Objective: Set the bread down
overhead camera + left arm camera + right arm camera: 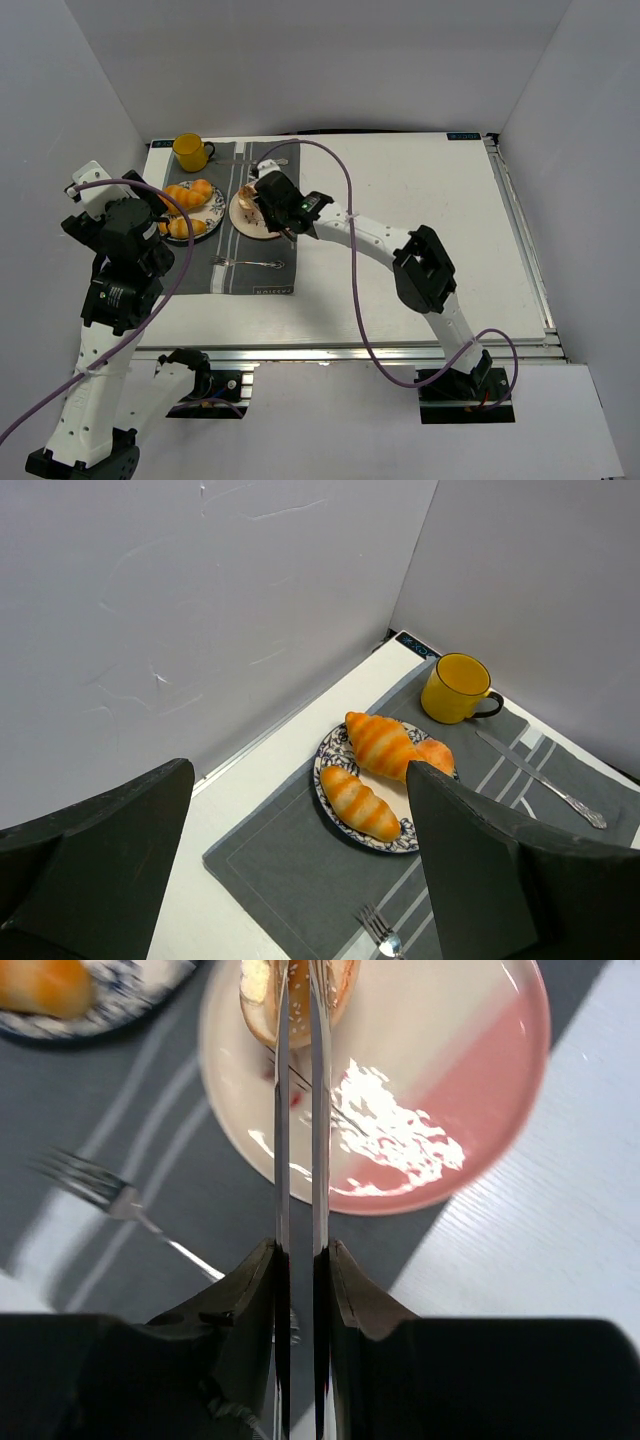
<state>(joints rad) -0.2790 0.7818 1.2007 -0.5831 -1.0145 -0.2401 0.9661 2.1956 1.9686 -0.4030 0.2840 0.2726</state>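
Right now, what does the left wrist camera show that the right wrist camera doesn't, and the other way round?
Only the left wrist view shows the yellow mug, a knife near it, the striped rolls whole on the blue-patterned plate, and the open left end effector. Only the right wrist view shows the pink-and-cream plate and a bread piece on it, at the tips of the shut right end effector. Both show the grey placemat, the fork and the blue-patterned plate, though the right view catches only its edge.
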